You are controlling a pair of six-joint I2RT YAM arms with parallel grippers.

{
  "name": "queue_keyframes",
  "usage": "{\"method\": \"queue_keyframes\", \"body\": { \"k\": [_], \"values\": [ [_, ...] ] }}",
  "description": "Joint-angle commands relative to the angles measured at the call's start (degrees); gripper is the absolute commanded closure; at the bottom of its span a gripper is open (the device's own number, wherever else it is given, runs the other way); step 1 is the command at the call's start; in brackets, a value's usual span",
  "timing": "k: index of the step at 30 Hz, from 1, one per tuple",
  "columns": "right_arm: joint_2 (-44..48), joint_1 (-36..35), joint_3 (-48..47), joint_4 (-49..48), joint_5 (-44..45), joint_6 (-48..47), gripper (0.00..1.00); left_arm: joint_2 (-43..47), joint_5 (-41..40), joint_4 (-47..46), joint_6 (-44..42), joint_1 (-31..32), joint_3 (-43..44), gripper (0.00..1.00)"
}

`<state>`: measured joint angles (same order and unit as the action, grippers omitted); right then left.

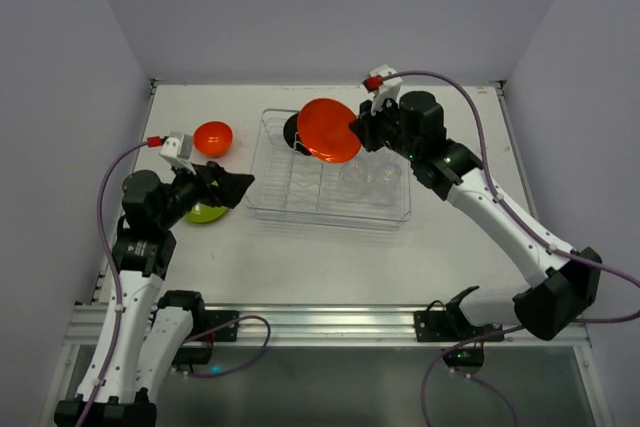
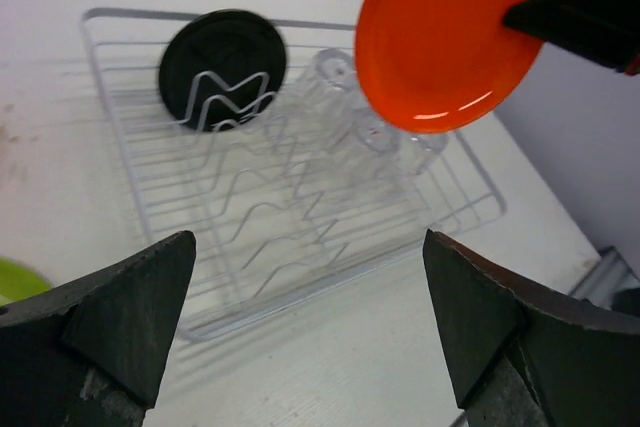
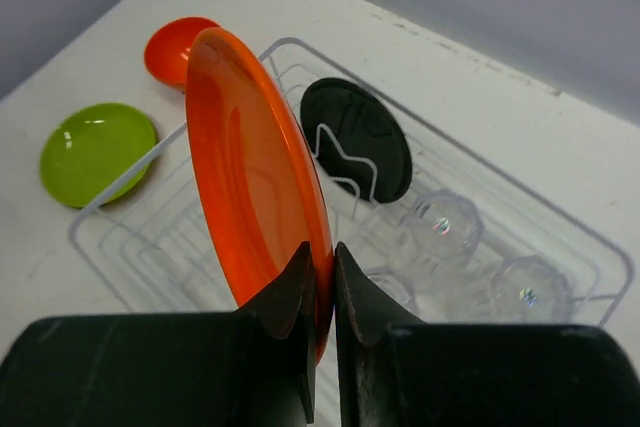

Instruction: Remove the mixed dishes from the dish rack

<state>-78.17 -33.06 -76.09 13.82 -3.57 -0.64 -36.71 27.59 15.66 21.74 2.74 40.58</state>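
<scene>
My right gripper (image 1: 358, 133) is shut on the rim of the red-orange plate (image 1: 327, 130) and holds it on edge above the far part of the clear dish rack (image 1: 330, 209); the wrist view shows the plate (image 3: 250, 172) pinched between the fingers. A black plate (image 2: 222, 67) stands in the rack's far left slots, also in the right wrist view (image 3: 356, 137). Clear tumblers (image 3: 440, 229) sit in the rack's right side. The lime green plate (image 1: 205, 213) and the small orange bowl (image 1: 213, 137) lie on the table left of the rack. My left gripper (image 1: 238, 187) is open and empty near the rack's left edge.
White walls close in the table (image 1: 300, 267) on the left, back and right. The left arm's body hangs over the green plate. The table's metal front rail (image 1: 330, 322) runs along the near edge.
</scene>
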Motion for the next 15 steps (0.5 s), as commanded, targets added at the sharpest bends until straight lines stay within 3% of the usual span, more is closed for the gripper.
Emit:
{"method": "queue_keyframes", "body": {
  "k": [1, 4, 10, 15],
  "values": [
    [6.9, 0.5, 7.8, -7.0, -2.0, 19.8, 1.00, -2.9, 20.1, -25.9, 14.8, 0.7, -3.7, 0.00],
    [12.9, 2.0, 16.6, -12.1, -7.8, 28.1, 1.00, -5.5, 20.2, -31.4, 18.0, 3.6, -3.6, 0.00],
    [19.3, 3.0, 28.5, -21.5, -20.0, 39.0, 1.00, -13.9, 15.8, -30.5, 17.0, 16.0, -0.6, 0.00],
    [24.5, 3.0, 35.2, -25.0, -21.3, 41.7, 1.00, -16.5, 2.5, -24.0, 13.8, 25.6, 1.9, 0.00]
  ]
}}
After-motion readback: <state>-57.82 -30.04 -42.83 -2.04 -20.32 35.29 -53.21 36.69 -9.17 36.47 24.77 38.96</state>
